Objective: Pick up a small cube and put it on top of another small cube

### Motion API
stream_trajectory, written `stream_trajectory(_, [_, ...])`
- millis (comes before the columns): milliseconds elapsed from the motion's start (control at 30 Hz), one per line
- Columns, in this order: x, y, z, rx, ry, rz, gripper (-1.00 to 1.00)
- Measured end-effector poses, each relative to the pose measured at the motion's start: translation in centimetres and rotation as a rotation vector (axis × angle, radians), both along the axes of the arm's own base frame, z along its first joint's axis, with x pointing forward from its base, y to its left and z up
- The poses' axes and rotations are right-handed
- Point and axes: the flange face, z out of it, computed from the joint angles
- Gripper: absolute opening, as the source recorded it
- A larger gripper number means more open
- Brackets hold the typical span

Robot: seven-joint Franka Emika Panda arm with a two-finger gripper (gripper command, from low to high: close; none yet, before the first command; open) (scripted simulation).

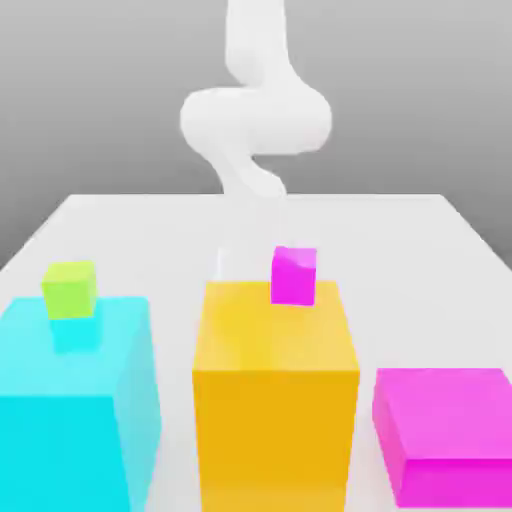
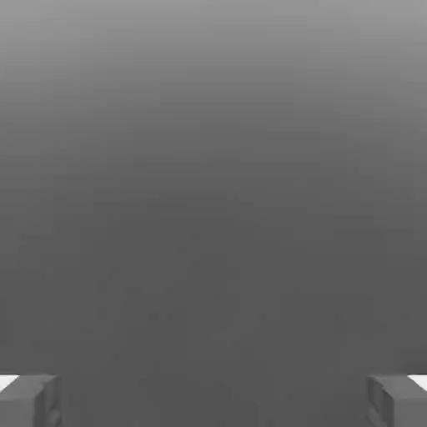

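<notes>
Three large blocks were noted at the front of the white table (image 1: 420, 240): a cyan block (image 1: 75, 410) at the exterior view's left, an orange block (image 1: 275, 400) in the middle, and a lower, flatter magenta block (image 1: 445, 430) at the exterior view's right. All three stood apart from one another.

Two small cubes were counted. A green cube (image 1: 70, 290) was seen resting on top of the cyan block, near its far edge. A small magenta cube (image 1: 294, 275) was seen on the orange block, at its far edge. The two were well apart, each on its own block. No open container was recorded; the blocks served only as stands.

The white arm (image 1: 255, 120) was observed raised behind the orange block, blurred against the grey backdrop, so where its lower end stood could perhaps not be judged exactly.

In the hand view the gripper (image 2: 213, 399) was found spread wide, one finger (image 2: 29, 399) at each edge, with nothing held between them.
</notes>
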Motion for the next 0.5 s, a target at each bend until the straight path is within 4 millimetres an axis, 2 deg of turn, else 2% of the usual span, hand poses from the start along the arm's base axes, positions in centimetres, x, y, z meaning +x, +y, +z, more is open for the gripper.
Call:
stream_trajectory(133, [2.3,-6.6,-4.2,-0.059,0.073,-0.065,0.00])
stream_trajectory(300, [4.4,-14.2,-13.6,-0.115,0.216,-0.107,0.00])
stream_trajectory(400, [4.0,-18.7,-19.9,-0.130,0.308,-0.122,0.00])
stream_trajectory(500, [2.3,-22.7,-26.3,-0.129,0.397,-0.131,0.00])
